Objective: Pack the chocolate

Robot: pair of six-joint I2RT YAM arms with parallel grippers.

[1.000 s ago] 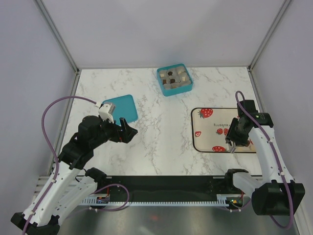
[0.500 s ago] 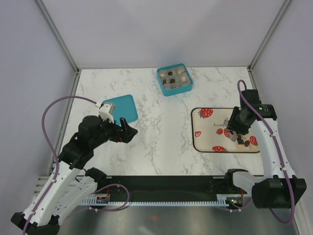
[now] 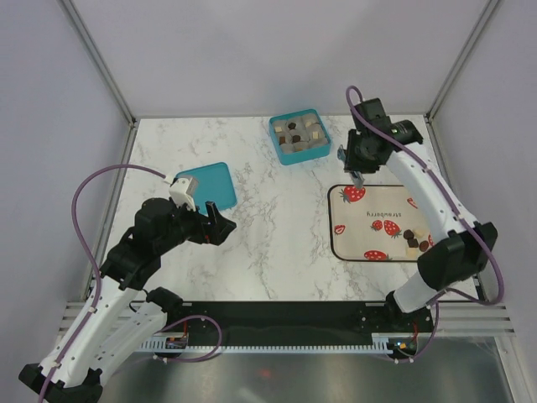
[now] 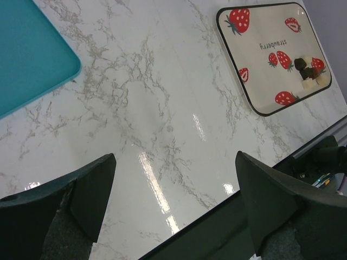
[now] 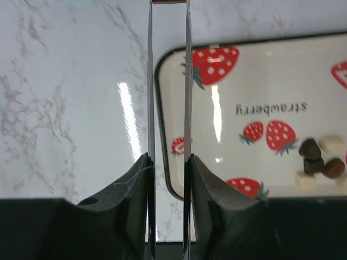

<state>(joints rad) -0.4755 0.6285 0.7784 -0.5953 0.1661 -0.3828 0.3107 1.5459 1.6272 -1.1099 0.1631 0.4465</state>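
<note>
2 lots of chocolate are in view. 1 lot, a small cluster of dark brown, tan and whitish pieces, lies on the strawberry-printed tray, close to its right end and near edge. The other lot sits in the grey compartments of the teal box at the far middle of the marble table. The right gripper hangs above bare marble between the box and the tray's far left corner, pointing down. Its wrist view looks over that corner and its large strawberry print. Its 2 fingers stand nearly parallel with only a slim gap, and the tips run off the top of the wrist view. I cannot tell whether a piece is pinched there or the claw is merely drawn in. The left gripper is over the table's near left part, just beside the near right corner of a flat teal square. Its claw is released, the 2 fingers spread wide with nothing between them but marble.
</note>
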